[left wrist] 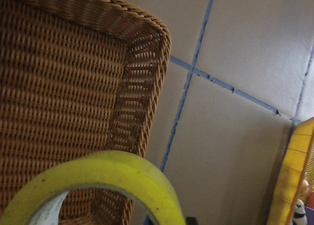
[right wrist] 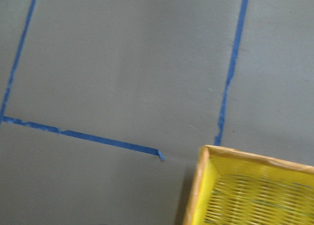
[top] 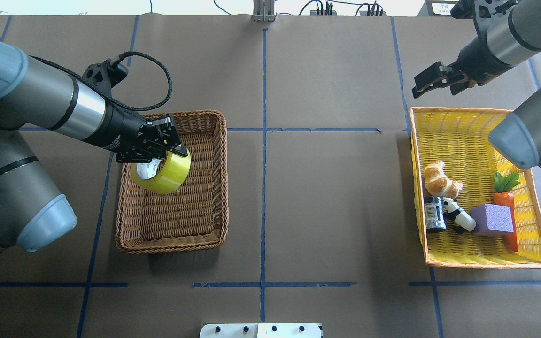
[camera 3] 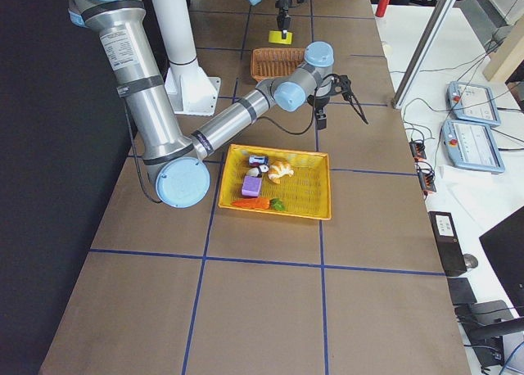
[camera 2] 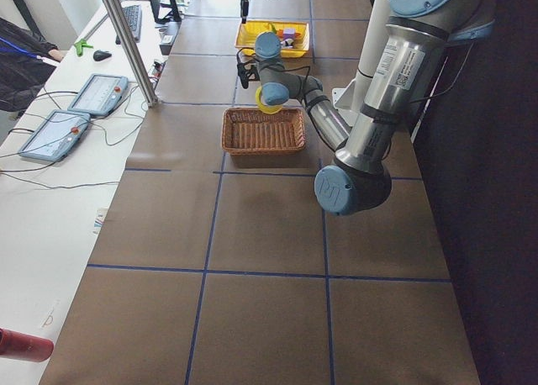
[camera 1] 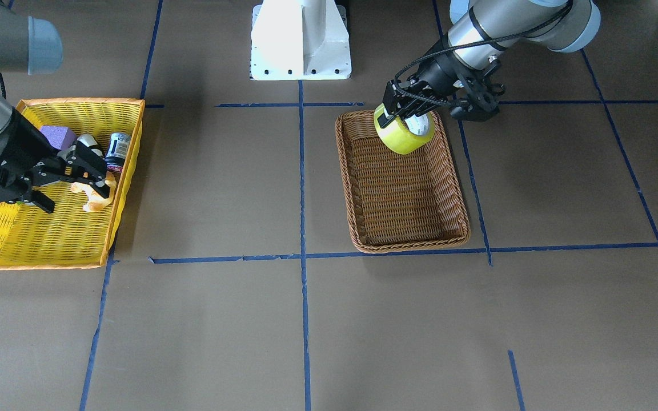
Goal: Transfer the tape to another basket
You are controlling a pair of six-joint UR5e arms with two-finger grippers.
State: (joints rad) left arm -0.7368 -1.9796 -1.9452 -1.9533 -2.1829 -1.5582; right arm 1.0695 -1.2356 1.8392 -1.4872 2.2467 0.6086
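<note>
Left claw (top: 169,152) with tape (top: 169,176) over basket (top: 172,244).
The claw is clamped on the roll's wall and the tape hangs tilted above the basket. The right claw (top: 423,84) gapes empty near the yellow basket (top: 486,264).

Near left arm (camera 2: 329,126) reaches to tape (camera 2: 269,101), above far rim of wicker basket (camera 2: 263,131); yellow basket (camera 2: 272,37) beyond
</note>
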